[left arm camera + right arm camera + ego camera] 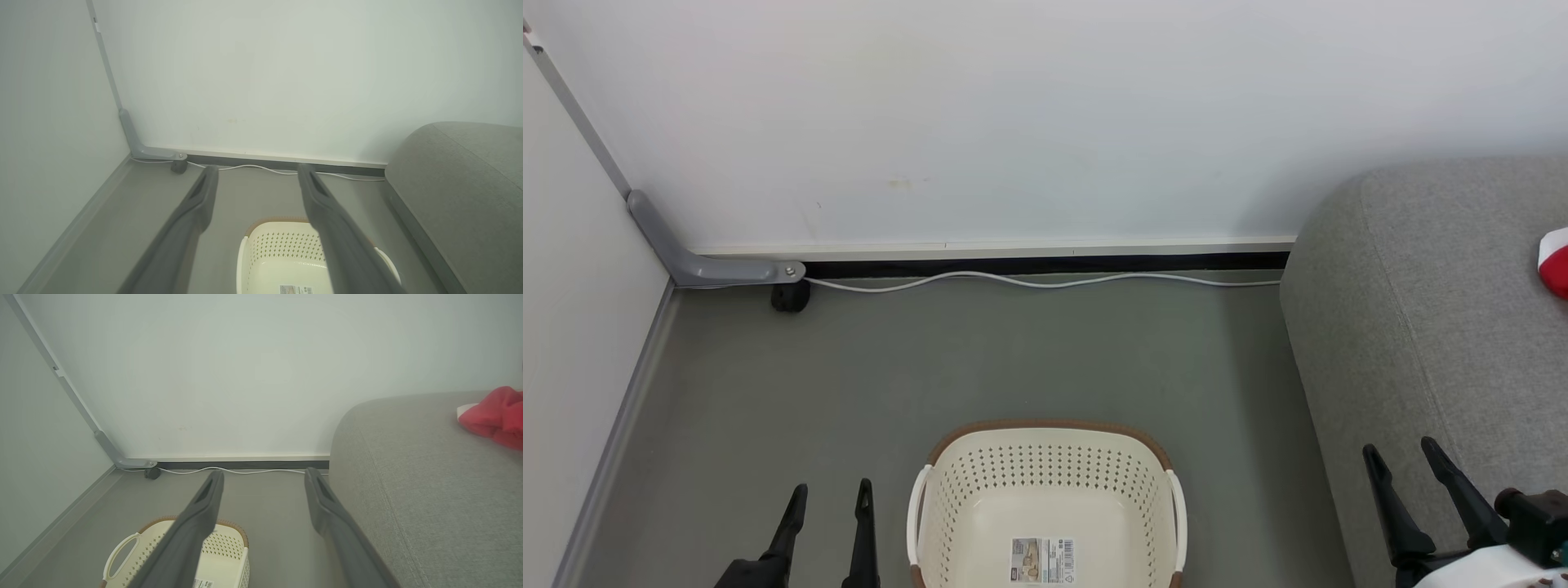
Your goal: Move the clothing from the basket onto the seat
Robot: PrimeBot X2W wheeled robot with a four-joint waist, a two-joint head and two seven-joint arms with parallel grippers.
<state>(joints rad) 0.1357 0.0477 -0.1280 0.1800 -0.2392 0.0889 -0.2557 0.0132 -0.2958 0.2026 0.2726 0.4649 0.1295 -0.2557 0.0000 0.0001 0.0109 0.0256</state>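
Note:
The cream basket [1045, 482] with a brown rim stands on the floor at the bottom centre, showing only a paper label [1042, 559] inside. Red and white clothing [1555, 261] lies on the grey seat [1421, 327] at the right edge; the right wrist view shows the clothing [496, 416] on the seat [429, 477] too. My left gripper [832, 494] hangs open left of the basket, nothing between its fingers. My right gripper [1401, 455] is open in front of the seat's side, empty. The basket [282, 253] also appears beyond the left gripper [257, 173], and the basket [220, 547] beyond the right gripper [263, 477].
A white wall runs along the back with a white cable [1045, 282] lying along its base. A grey angled bracket [703, 261] with a small black wheel [790, 296] sits in the left corner. Grey floor [1013, 359] stretches between basket and wall.

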